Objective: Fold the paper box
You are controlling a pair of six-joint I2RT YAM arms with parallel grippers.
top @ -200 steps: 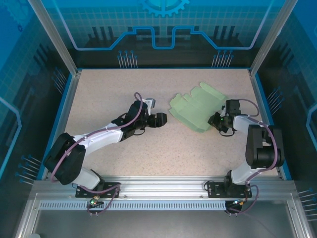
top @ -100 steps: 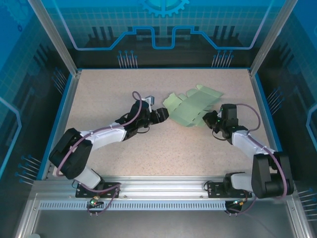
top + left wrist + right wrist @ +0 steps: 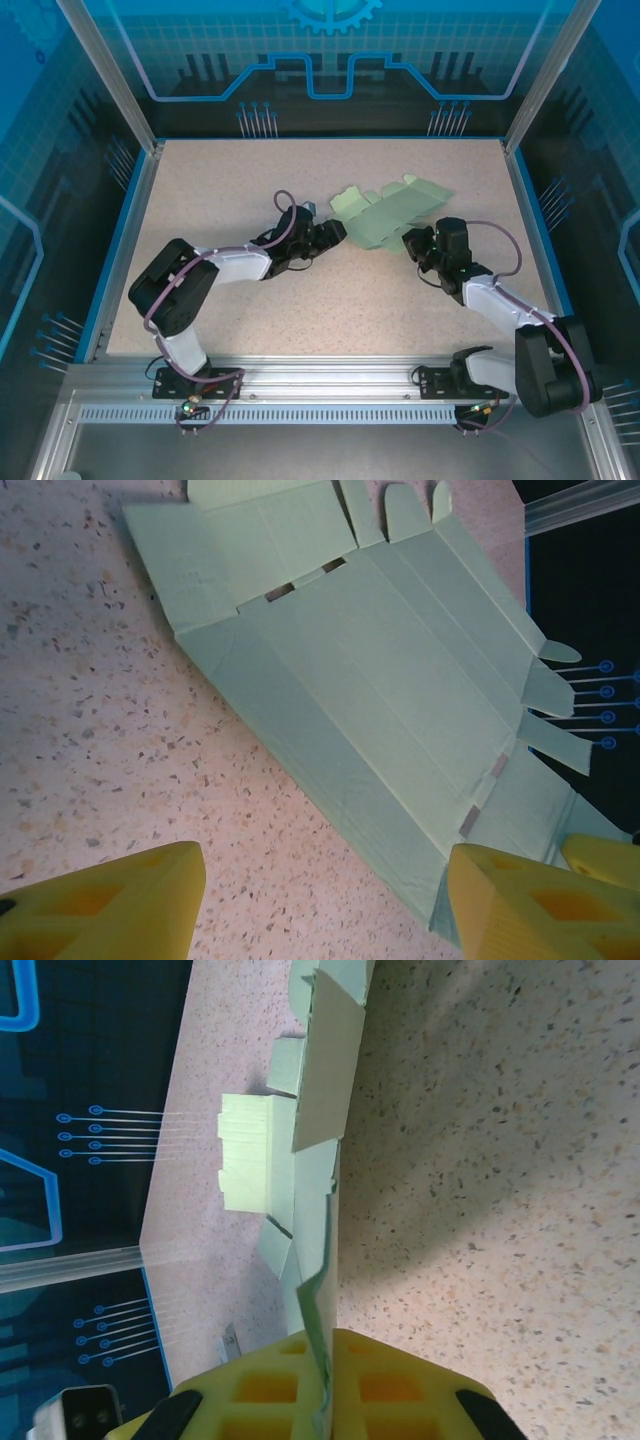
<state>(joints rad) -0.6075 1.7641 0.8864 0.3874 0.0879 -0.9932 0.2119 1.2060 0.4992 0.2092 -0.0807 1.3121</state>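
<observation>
The paper box (image 3: 385, 212) is a pale mint-green creased sheet with tabbed flaps, spread right of the table's middle. My right gripper (image 3: 412, 241) is at the sheet's near right edge. In the right wrist view its yellow fingers (image 3: 420, 1400) are shut on that edge of the paper box (image 3: 325, 1110), which stands up edge-on and lifted. My left gripper (image 3: 335, 234) is at the sheet's near left corner. In the left wrist view the left gripper (image 3: 325, 910) is open over the table. Its right finger (image 3: 530, 905) touches the near corner of the paper box (image 3: 380, 670).
A speckled beige table (image 3: 260, 300) has blue side rails and a metal frame at its near edge. A tiny pale part of the left gripper shows left of the held edge. Both arms stretch toward the middle from the near edge.
The right gripper has shut on the sheet's edge and lifted it. The left arm has reached right, up to the sheet's near corner.
</observation>
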